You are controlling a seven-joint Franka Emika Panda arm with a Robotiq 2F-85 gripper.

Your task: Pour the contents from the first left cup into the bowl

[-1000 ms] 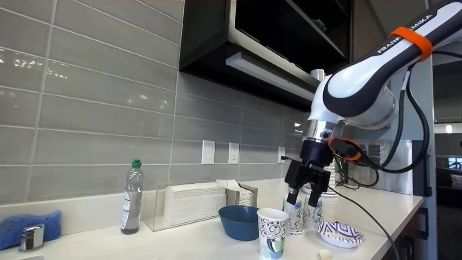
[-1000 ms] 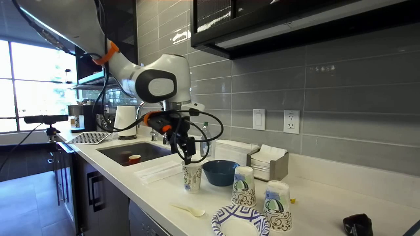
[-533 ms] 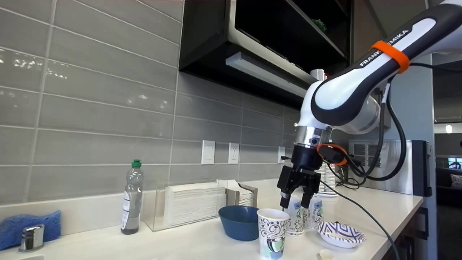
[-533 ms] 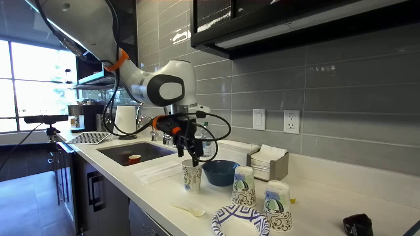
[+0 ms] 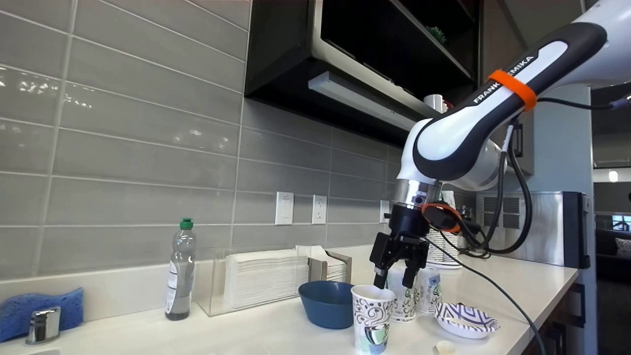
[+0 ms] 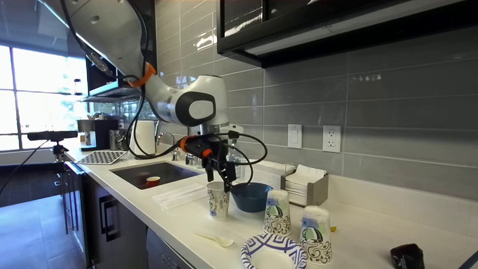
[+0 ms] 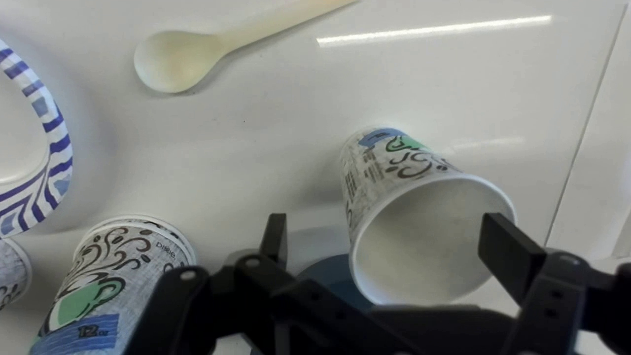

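The first left cup (image 5: 372, 320) stands upright on the counter, white with dark swirls and teal-green marks. It also shows in an exterior view (image 6: 217, 204) and the wrist view (image 7: 379, 170). Its mouth shows a pale inside; I cannot make out its contents. The dark-blue bowl (image 5: 325, 305) stands right beside it, also seen in an exterior view (image 6: 248, 200); the wrist view shows only part of it (image 7: 330, 273). My gripper (image 5: 394, 282) is open, pointing down just above the cup's rim. In the wrist view its fingers (image 7: 508, 246) are spread, one overlapping the cup's mouth, nothing between them held.
Two upside-down paper cups (image 6: 278, 215) (image 6: 316, 239) stand near the bowl. A patterned dish (image 6: 251, 254) and a pale spoon (image 6: 222, 241) lie near the counter edge. A napkin holder (image 5: 261, 278) and a soap bottle (image 5: 180, 276) stand by the wall. A sink (image 6: 123, 175) lies beyond.
My gripper has moved down and toward the first left cup, staying open. The cup, the bowl and the other things have not moved.
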